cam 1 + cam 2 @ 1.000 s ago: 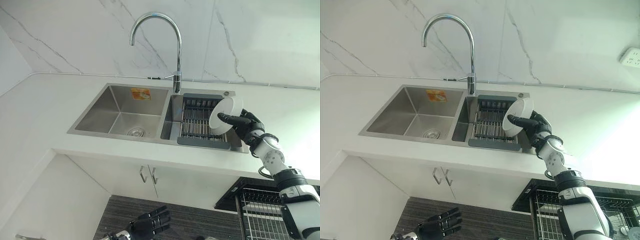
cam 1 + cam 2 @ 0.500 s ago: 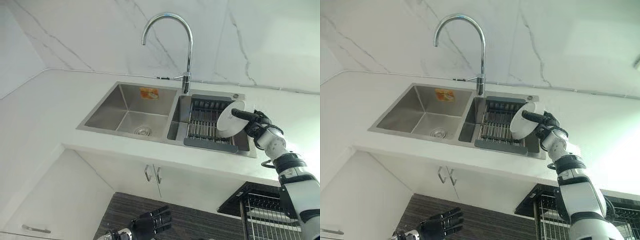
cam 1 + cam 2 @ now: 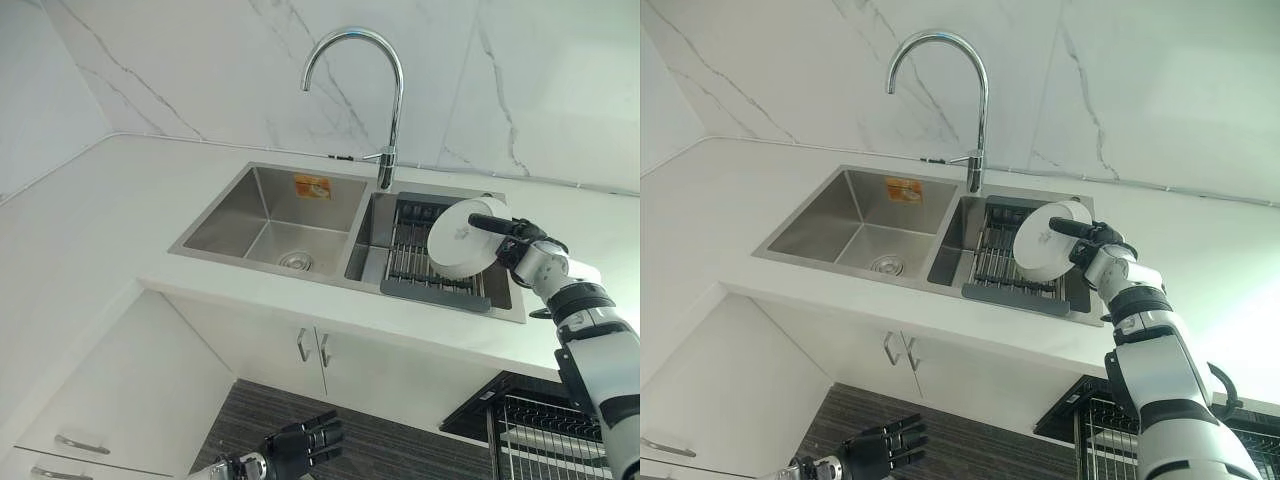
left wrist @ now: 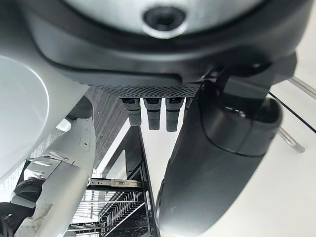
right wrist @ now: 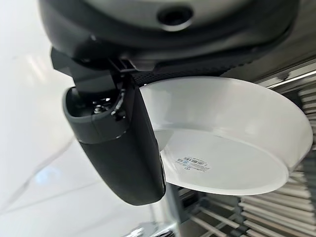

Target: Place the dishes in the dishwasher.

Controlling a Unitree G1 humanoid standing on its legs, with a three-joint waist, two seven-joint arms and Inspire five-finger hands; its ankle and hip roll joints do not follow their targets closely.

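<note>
My right hand is shut on a white deep plate, thumb across its rim and fingers behind it. I hold the plate on edge, underside facing out, above the right end of the dark drying rack in the sink's right basin. The dishwasher's wire rack stands pulled out below the counter at the lower right. Down low over the dark floor hangs my left hand, open and holding nothing.
The steel double sink is set in a white counter, with a tall curved tap between the basins. White cabinet doors with handles lie under the sink. A marble wall rises behind.
The camera has shifted, so the whole scene sits further right. My right hand has closed on the plate over the rack, its underside turned a little more toward me. The left hand has not moved.
</note>
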